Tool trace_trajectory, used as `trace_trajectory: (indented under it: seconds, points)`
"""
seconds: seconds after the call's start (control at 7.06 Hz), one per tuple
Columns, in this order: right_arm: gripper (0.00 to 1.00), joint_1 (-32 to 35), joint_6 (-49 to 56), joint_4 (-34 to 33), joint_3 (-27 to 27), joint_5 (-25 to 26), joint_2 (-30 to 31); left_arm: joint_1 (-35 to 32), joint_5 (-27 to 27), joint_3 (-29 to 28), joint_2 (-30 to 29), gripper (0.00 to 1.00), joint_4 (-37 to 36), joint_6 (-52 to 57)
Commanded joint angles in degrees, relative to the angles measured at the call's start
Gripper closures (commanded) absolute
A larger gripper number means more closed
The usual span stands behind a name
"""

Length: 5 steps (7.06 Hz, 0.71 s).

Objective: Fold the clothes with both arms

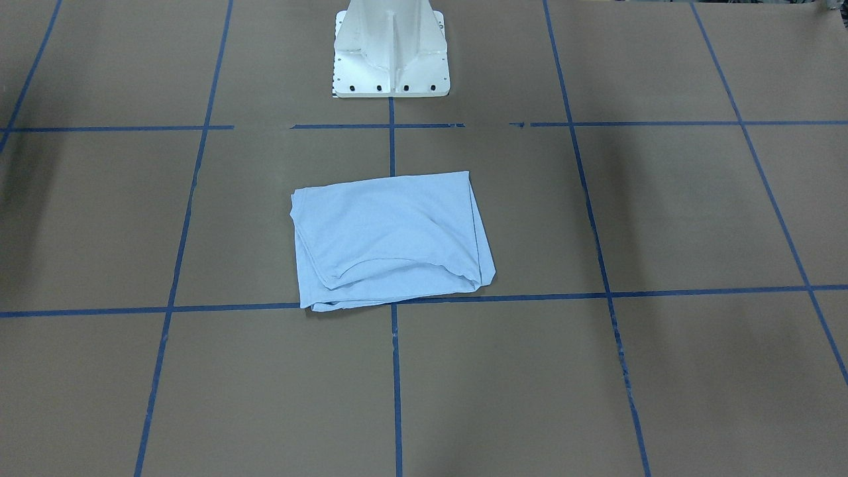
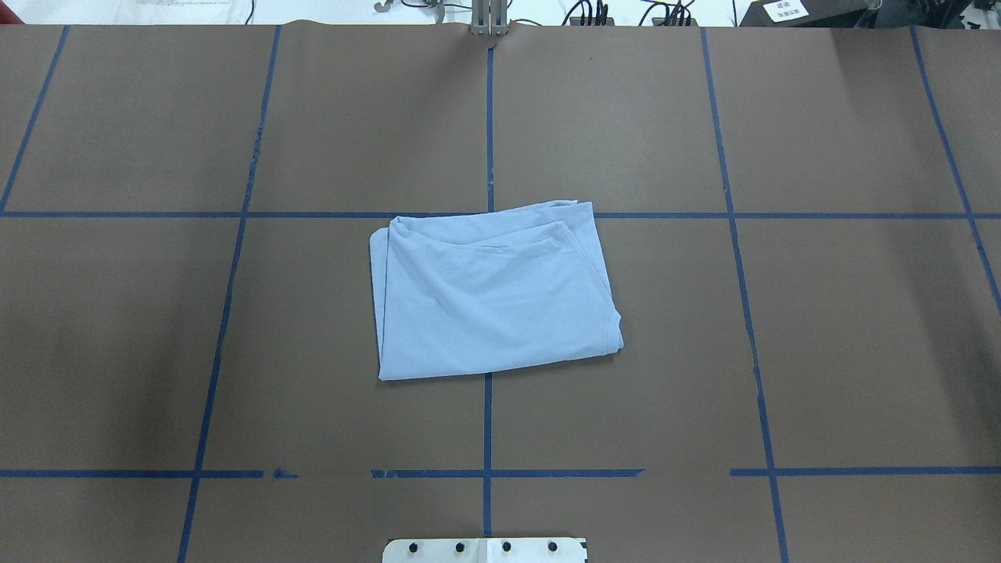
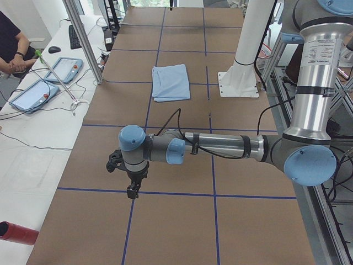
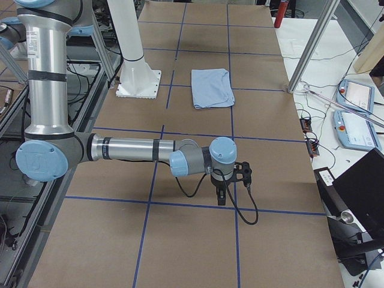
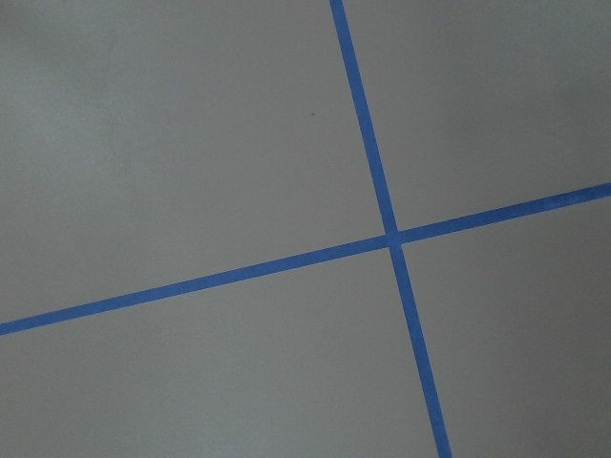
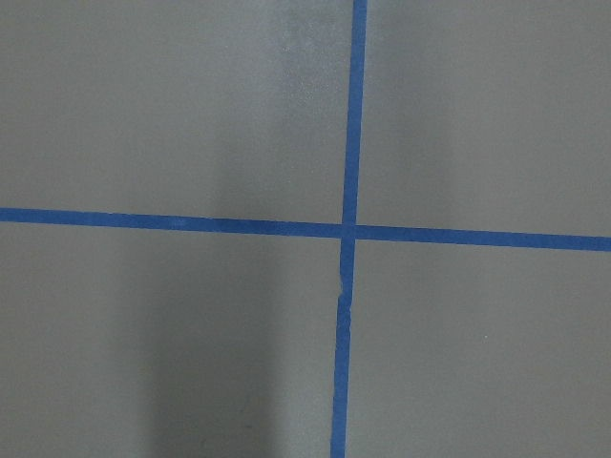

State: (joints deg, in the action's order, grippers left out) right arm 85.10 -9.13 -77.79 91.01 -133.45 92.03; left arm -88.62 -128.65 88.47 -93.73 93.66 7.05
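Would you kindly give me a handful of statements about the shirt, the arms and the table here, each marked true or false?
1. The T-shirt lies folded into a compact, roughly rectangular bundle. True.
2. The left gripper is holding a corner of the shirt. False: it hangs over bare table far from the shirt, touching nothing.
3. Neither arm shows in the overhead view. True.
4. The shirt lies wholly inside one taped square. False: it covers the centre tape line and reaches a cross line.
5. The right gripper points down at the brown table cover. True.
6. The left wrist view shows shirt fabric. False: only brown cover and crossing blue tape.
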Motion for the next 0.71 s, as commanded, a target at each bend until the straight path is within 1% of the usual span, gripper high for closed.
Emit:
trace_trajectory:
  seconds: [0.0,0.57]
  points:
    - [0.0,0.1,0.0,0.0,0.0,0.0,0.0,-0.1,-0.2,0.1,0.2,0.0,0.1,-9.3]
    - [0.0,0.2,0.3,-0.1,1.6,0.4,0.2,0.0,-0.2,0.1,0.0,0.0,-0.1,-10.1]
